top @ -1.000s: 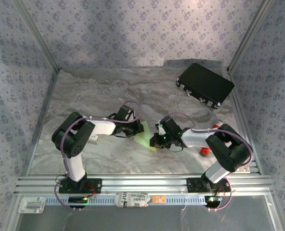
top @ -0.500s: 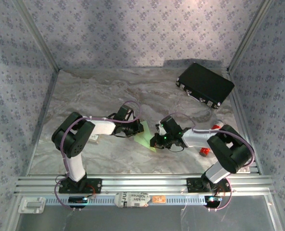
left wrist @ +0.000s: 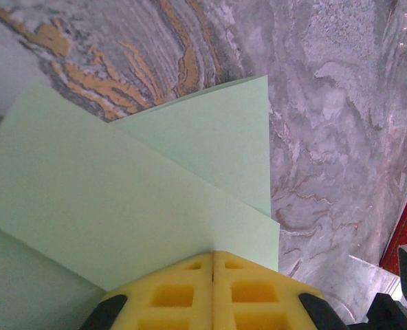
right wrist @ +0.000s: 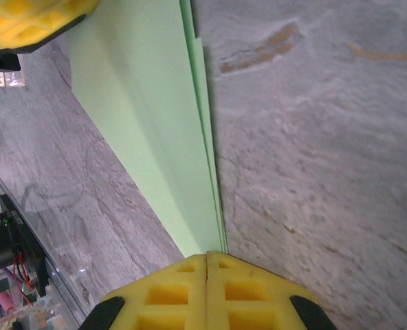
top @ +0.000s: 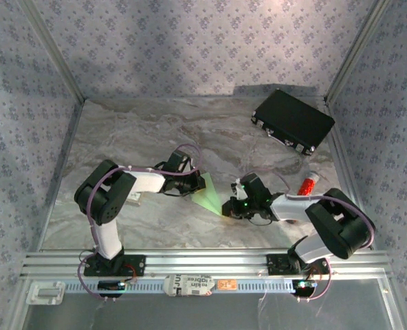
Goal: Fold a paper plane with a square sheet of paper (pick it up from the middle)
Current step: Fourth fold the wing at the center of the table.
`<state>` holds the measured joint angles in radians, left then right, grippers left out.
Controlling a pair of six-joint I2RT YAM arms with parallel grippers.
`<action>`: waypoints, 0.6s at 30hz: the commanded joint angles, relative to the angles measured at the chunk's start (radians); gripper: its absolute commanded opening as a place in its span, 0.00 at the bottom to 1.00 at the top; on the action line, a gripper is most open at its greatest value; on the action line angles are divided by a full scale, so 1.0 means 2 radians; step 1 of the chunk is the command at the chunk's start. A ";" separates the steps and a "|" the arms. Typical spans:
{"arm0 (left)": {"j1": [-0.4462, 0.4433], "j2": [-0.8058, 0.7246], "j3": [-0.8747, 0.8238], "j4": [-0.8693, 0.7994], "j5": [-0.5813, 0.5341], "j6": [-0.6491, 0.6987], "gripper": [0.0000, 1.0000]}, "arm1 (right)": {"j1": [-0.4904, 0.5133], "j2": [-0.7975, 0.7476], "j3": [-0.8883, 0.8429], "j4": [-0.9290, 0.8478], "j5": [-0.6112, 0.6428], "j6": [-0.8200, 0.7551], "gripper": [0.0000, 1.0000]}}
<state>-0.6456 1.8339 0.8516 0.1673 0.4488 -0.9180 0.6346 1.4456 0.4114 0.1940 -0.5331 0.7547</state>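
Observation:
The square sheet of paper (top: 209,196) is pale green and folded into a narrow pointed wedge, lying on the marble table between my two arms. In the left wrist view the paper (left wrist: 121,192) shows two overlapping flaps, and my left gripper (left wrist: 212,253) is shut, its yellow pads meeting on the wide end. From the right wrist, the paper's (right wrist: 141,103) stacked folded edge runs straight into the closed seam of my right gripper (right wrist: 208,256). From above, the left gripper (top: 199,184) sits at the wedge's upper left and the right gripper (top: 227,206) at its lower right tip.
A black rectangular case (top: 293,122) lies at the back right. A small red cylinder (top: 305,185) lies just beyond my right forearm. A small pale block (top: 133,199) sits by my left arm. The metal rail (top: 203,261) marks the near edge.
My right gripper has slid right and toward the near edge along the paper's fold, so more green shows between the grippers and the red cylinder is uncovered. The left gripper stayed put.

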 commanded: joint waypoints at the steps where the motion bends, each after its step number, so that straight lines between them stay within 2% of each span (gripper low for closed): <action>1: 0.007 0.028 -0.014 -0.035 -0.043 0.003 0.06 | -0.005 -0.010 -0.020 -0.081 -0.013 -0.027 0.03; 9: 0.007 0.026 -0.015 -0.036 -0.040 0.002 0.06 | -0.010 -0.042 -0.042 -0.112 -0.021 -0.046 0.03; 15: 0.007 0.020 -0.016 -0.040 -0.040 0.004 0.06 | -0.011 -0.094 -0.009 -0.132 -0.008 -0.036 0.04; 18: 0.006 0.019 -0.016 -0.041 -0.040 0.003 0.06 | -0.010 -0.093 0.018 -0.120 -0.013 -0.033 0.05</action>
<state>-0.6449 1.8347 0.8516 0.1696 0.4503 -0.9184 0.6155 1.2682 0.3840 -0.0200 -0.5564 0.6891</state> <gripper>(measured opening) 0.058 0.052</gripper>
